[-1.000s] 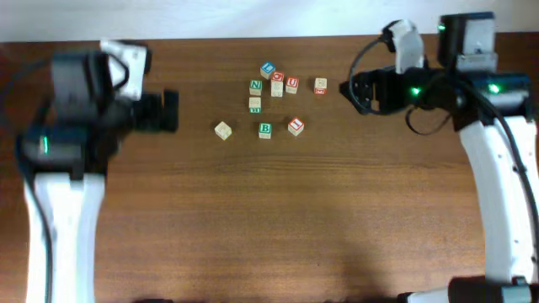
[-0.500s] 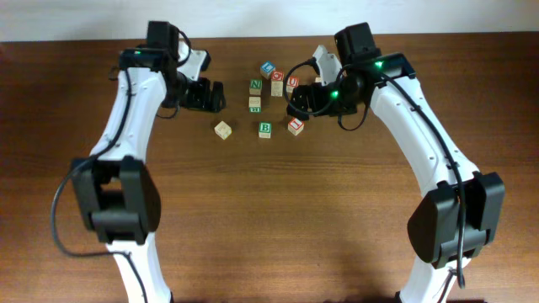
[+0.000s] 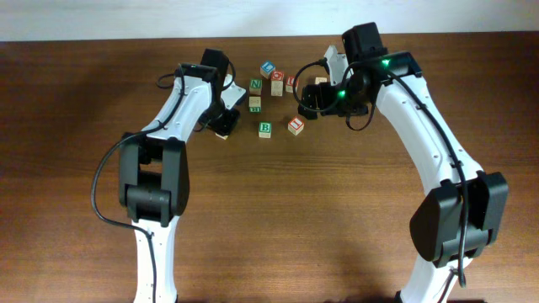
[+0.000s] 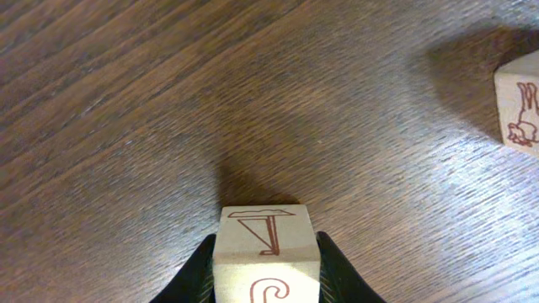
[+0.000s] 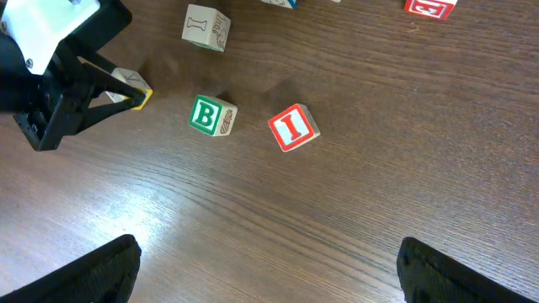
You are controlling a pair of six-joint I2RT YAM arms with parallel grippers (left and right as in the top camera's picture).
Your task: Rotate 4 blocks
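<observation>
My left gripper (image 4: 268,282) is shut on a tan block (image 4: 268,244) with red-brown line marks, one black finger pressed against each side; it rests on the table. In the overhead view the left gripper (image 3: 223,124) covers this block. The green "B" block (image 3: 264,130) and the red "I" block (image 3: 295,126) sit just right of it. A pale block with faint marks (image 3: 254,103) lies behind them. My right gripper (image 5: 282,278) is open and holds nothing, hovering above the table (image 3: 337,210) near the "B" block (image 5: 211,115) and the "I" block (image 5: 293,127).
More cubes cluster at the back: a green "N" cube (image 3: 255,85), a blue one (image 3: 268,69), a red "U" cube (image 3: 291,82) and a tan one (image 3: 276,88). Another pale cube (image 4: 520,109) shows at the right edge of the left wrist view.
The left arm has swung right and come down over the tan block, and its jaws have closed on it. The right arm has come down and moved left and stays open.
</observation>
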